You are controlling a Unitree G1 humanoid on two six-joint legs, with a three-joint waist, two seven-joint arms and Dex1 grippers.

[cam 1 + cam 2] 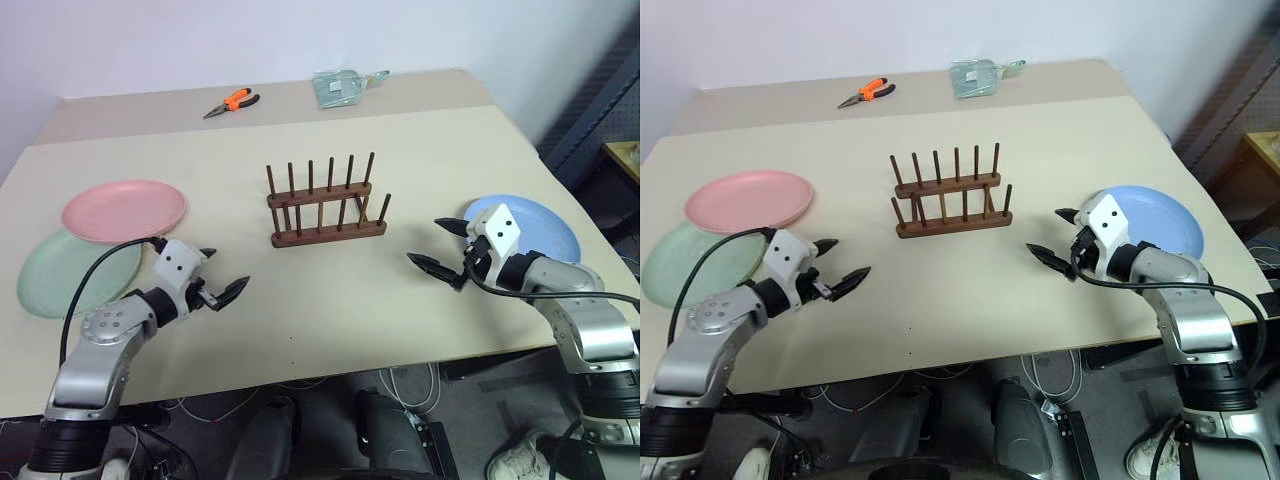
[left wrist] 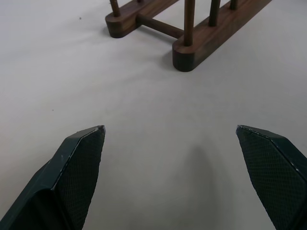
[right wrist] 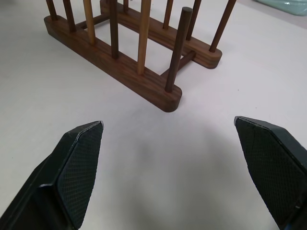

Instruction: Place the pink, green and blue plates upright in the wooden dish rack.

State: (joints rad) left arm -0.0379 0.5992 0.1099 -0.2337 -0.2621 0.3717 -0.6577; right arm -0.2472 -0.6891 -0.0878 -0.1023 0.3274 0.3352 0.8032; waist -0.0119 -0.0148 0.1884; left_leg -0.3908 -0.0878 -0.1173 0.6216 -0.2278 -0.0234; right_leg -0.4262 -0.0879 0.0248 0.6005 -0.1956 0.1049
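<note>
Left claw (image 1: 222,274) and right claw (image 1: 436,246): both wide, empty, above counter (image 1: 330,300). Wooden dish rack (image 1: 326,203): centre, bare. Pink plate (image 1: 124,210) overlaps green plate (image 1: 70,275), left; blue plate (image 1: 540,225), right.

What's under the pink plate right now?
The pink plate lies partly on top of the green plate, covering its far edge. The rest of the pink plate rests on the table. Anything else beneath it is hidden.

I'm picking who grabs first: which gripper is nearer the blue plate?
Right. The right gripper hovers at the blue plate's edge; the left gripper is across the table, beyond the rack.
</note>
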